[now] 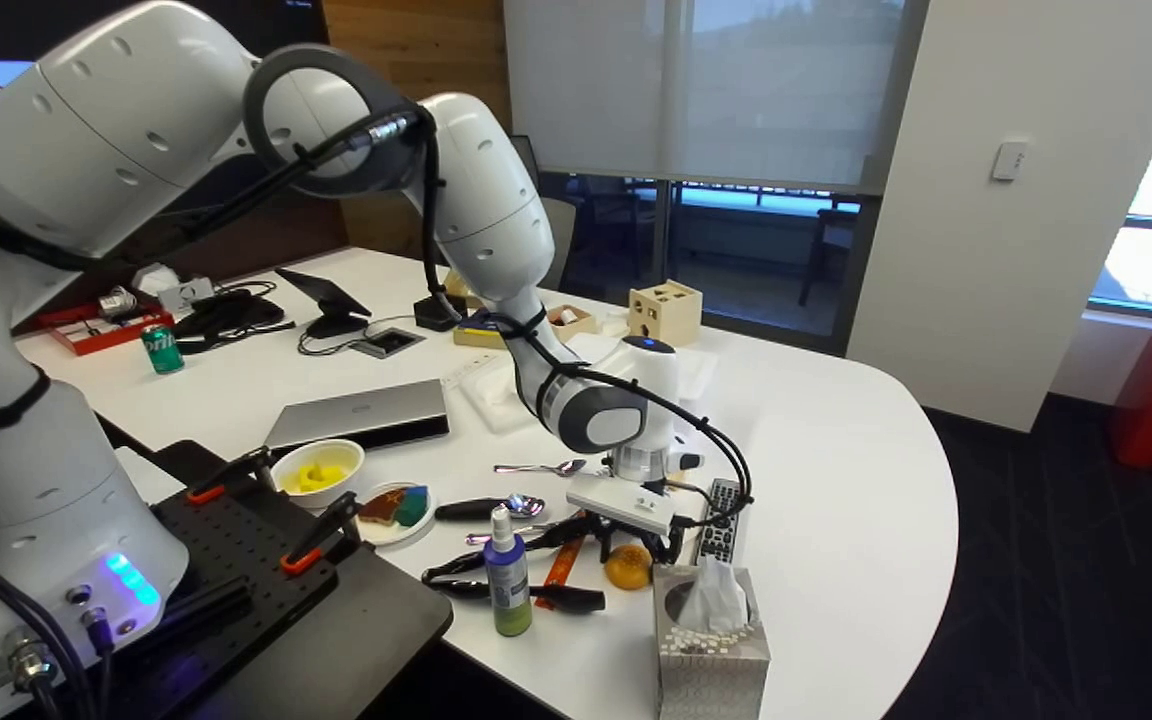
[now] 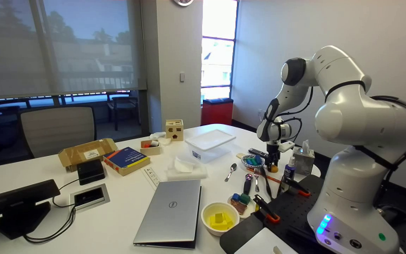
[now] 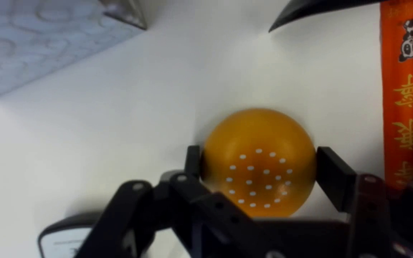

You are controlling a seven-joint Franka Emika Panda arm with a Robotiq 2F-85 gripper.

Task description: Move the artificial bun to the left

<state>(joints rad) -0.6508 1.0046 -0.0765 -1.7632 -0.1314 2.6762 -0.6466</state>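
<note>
A: End effector, quick.

B: Gripper (image 3: 258, 170) drawn in to bun width, pads (image 3: 335, 179) against both flanks of the artificial bun (image 3: 258, 154). Looked held; squeeze force, couldn't tell.

A: Bun off the tabletop (image 1: 836, 520)?

B: Couldn't tell. At it or barely over it; the gripper's body hid the bun's lower edge in the wrist view.

A: Step in hand?

B: My call: grasp made, carry pending. Doing it well meant checking both pads bore evenly and low, since that smooth dome would probably pop out of a high pinch. Then straight up before any sideways travel.

A: Neighbours?

B: Orange strip (image 3: 407, 96) near one finger. Tissue box (image 1: 711, 650) near the bun on the other side, remote (image 1: 718, 538) near too. Past the strip, a black utensil (image 1: 572, 598); spray bottle (image 1: 508, 585) upright, closer to the robot.

A: Whose left?

B: Sentence didn't say. I took the robot's own, which led roughly over the strip and utensil, so dragging low risked snagging them. Safer plan: clear both, set down on a bare patch, ease the pads apart evenly so nothing rolled.
</note>
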